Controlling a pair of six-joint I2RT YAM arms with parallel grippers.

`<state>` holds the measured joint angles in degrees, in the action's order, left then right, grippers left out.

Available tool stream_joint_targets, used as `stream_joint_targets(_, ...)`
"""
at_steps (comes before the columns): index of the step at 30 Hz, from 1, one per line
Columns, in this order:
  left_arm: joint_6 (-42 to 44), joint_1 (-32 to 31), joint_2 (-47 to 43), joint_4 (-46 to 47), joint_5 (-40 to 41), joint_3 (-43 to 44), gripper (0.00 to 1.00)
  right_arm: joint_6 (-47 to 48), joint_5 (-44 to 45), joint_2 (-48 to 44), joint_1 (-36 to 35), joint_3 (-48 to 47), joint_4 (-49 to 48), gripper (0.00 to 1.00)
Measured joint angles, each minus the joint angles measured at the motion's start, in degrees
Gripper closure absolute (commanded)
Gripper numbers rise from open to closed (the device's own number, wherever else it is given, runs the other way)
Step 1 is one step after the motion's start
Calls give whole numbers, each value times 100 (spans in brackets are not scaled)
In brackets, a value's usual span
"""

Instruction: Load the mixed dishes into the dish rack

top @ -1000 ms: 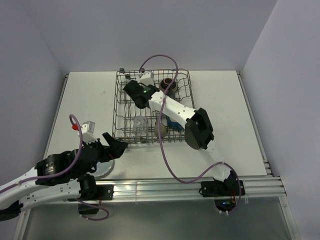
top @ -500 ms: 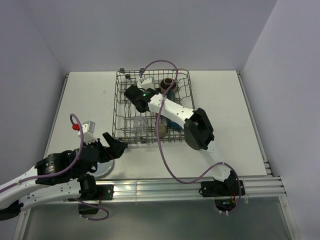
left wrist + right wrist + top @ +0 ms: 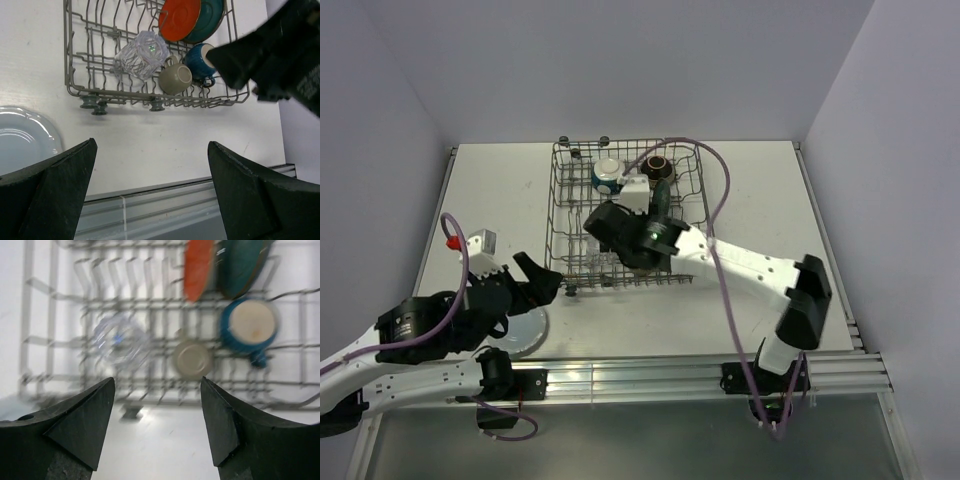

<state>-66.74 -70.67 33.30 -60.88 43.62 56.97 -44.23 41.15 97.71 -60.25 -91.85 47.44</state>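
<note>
— What sort of place is this?
— A robotics lab cell. The white tabletop point(image 3: 770, 200) is boxed in by plain pale walls point(image 3: 620, 60) on three sides.
— What else says lab?
— The left arm point(image 3: 410, 335) and right arm point(image 3: 750, 262) are bolted to an aluminium rail point(image 3: 620, 377) at the near edge, and a purple cable point(image 3: 732, 320) loops loose over the surface. The homely things are a wire dish rack point(image 3: 560, 190) and its dishes point(image 3: 609, 175).

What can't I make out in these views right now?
- Pale plate: left wrist view, cut off by the left edge; top view, half under the left arm.
- Rack near row: top view, partly covered by the right arm.
- Right wrist view: blurred throughout.
</note>
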Motion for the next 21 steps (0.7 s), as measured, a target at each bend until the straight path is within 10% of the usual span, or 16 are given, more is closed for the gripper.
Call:
stream_joint_targets(11, 1432, 245, 1434, 793, -186, 809, 1, -1180, -754, -1019, -1456, 2302, -1829, 25)
stream_joint_targets(21, 2736, 2809, 2044, 1657, -2094, 1475, 1, -1537, -1565, -1014, -1906, 3521, -4133, 27)
